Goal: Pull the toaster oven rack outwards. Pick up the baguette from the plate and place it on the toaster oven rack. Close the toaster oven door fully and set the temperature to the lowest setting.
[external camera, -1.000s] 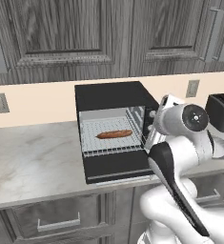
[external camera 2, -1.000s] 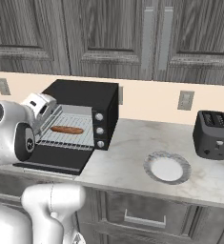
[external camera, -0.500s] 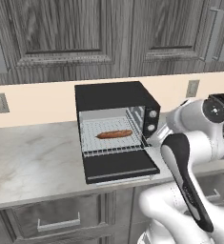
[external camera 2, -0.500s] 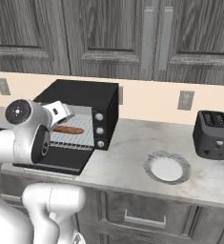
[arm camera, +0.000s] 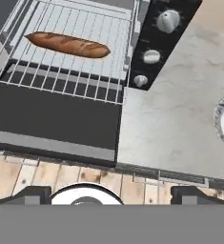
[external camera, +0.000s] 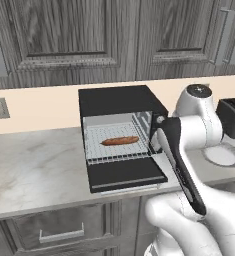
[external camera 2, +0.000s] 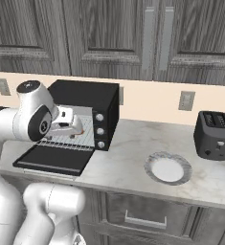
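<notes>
The toaster oven (external camera: pixel 116 102) stands on the counter with its door (external camera: pixel 124 172) folded down flat. Its rack (arm camera: pixel 80 52) is slid partly out over the door (arm camera: pixel 56 119). The baguette (external camera: pixel 120 141) lies crosswise on the rack, and it also shows in the hand view (arm camera: pixel 68 44). My gripper (arm camera: pixel 111 194) hovers open and empty in front of and above the door's right corner, apart from everything. In the right base view my gripper (external camera 2: pixel 77 130) hangs before the oven's mouth. Three knobs (arm camera: pixel 151 56) run down the oven's right side. The plate (external camera 2: pixel 167 168) sits bare to the right.
A black slot toaster (external camera 2: pixel 214 136) stands at the far right of the marble counter (external camera: pixel 34 170). Grey cabinets hang above the oven. A wall outlet (external camera 2: pixel 185 100) is set behind the plate. Drawers run below the counter edge.
My arm has lifted and the hand has drawn back from the rack toward the oven's right front. The baguette stays on the rack and the door stays down.
</notes>
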